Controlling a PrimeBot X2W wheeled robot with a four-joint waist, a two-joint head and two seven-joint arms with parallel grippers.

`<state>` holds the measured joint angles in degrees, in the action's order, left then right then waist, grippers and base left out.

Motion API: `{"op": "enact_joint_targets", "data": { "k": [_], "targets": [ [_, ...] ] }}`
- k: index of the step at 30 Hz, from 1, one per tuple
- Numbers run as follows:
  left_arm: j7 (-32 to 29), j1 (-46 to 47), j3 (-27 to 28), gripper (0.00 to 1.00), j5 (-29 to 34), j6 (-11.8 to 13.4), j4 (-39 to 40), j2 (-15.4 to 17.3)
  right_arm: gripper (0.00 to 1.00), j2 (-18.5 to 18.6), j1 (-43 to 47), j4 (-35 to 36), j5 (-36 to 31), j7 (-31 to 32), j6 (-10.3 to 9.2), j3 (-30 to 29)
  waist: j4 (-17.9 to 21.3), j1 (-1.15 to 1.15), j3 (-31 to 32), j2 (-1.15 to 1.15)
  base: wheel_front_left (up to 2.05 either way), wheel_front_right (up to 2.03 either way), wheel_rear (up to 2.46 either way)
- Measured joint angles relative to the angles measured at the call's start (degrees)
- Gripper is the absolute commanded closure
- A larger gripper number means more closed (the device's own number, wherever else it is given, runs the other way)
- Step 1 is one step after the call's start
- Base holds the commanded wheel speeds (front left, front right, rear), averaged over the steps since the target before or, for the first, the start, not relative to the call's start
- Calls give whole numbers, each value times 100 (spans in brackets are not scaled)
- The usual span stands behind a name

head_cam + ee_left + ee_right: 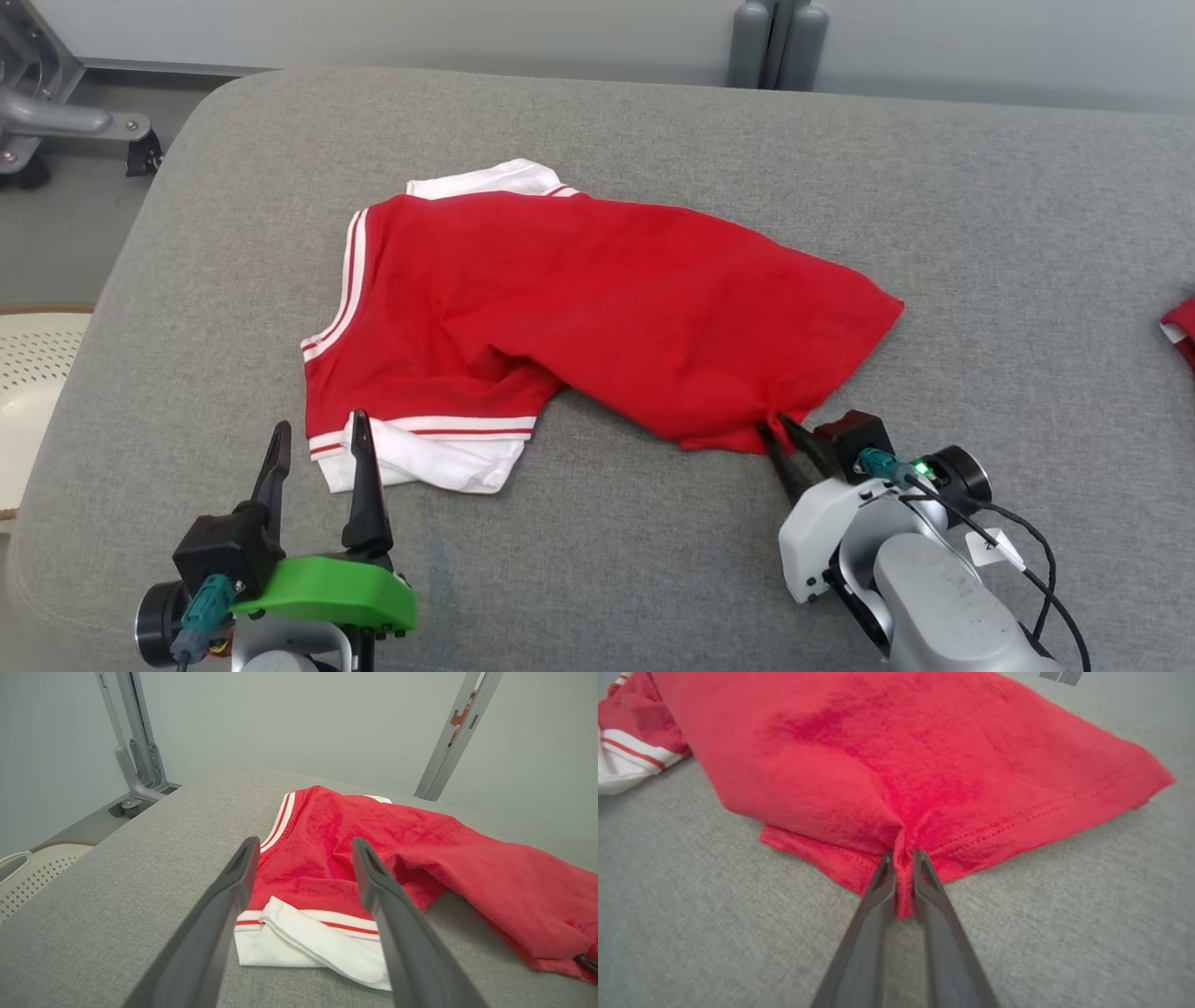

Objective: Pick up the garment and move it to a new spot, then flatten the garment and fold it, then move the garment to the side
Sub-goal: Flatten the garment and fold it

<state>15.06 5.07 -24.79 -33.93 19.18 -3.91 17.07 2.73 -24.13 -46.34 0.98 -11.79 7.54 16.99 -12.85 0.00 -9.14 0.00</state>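
A: Where's the garment [579,308]?
B: Rumpled on the grey woven cushion [653,579]. The right gripper [777,426] pinches its near red hem; the left gripper [320,422] is spread wide, white striped sleeve below its tips.

It looks like a test lab: grey padded bench [653,579], bare pale walls [299,718], metal frame [56,121] on castors.

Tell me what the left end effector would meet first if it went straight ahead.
Probably nothing close by: the left end effector's open fingers would pass over the white sleeve of the garment; depth is unclear.
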Motion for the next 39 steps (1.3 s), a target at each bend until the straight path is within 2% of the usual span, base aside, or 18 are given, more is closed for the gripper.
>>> {"op": "enact_joint_targets", "data": {
  "k": [6, 12, 15, 19, 25, 27, 30, 34, 39],
  "targets": [
    [8, -31, 103, 0, 144, -99, -76, -108, 100, 51, -240, -115, 259, -152, 0, -222, 127, 0, -29, 0, 0, 0, 0],
    [8, -96, 148, 0, 232, -159, -146, -194, 100, 565, -243, 325, 272, -142, 0, -511, 394, 0, 11, 0, 0, 0, 0],
    [8, -115, 168, 0, 257, -177, -170, -216, 100, 867, -101, 766, 223, 5, 0, -772, 514, 0, 36, 0, 0, 0, 0],
    [8, -159, 180, 0, 285, -213, -183, -263, 100, 1276, 450, 1782, 116, 469, 0, -1267, 660, 0, 80, 0, 0, 0, 0],
    [8, -188, 174, 0, 318, -279, -209, -286, 100, 1370, 1327, 3337, 100, 1335, 0, -1624, 661, 0, 86, 0, 0, 0, 0],
    [8, -188, 160, 0, 325, -303, -224, -293, 100, 1352, 1446, 3604, 158, 1556, 0, -1667, 635, 0, 68, 0, 0, 0, 0],
    [8, -164, 81, 0, 367, -358, -277, -324, 100, 1388, 1435, 3612, 229, 1820, 0, -1595, 542, 0, 32, 0, 0, 0, 0],
    [7, -64, 29, 0, 425, -378, -287, -352, 100, 1467, 964, 3181, 246, 1939, 0, -1385, 394, 0, -37, 0, 0, 0, 0],
    [7, 80, -15, 0, 441, -412, -324, -382, 100, 1436, -136, 2094, 323, 1969, 0, -1204, 167, 0, -184, 0, 0, 0, 0]
  ]
}}
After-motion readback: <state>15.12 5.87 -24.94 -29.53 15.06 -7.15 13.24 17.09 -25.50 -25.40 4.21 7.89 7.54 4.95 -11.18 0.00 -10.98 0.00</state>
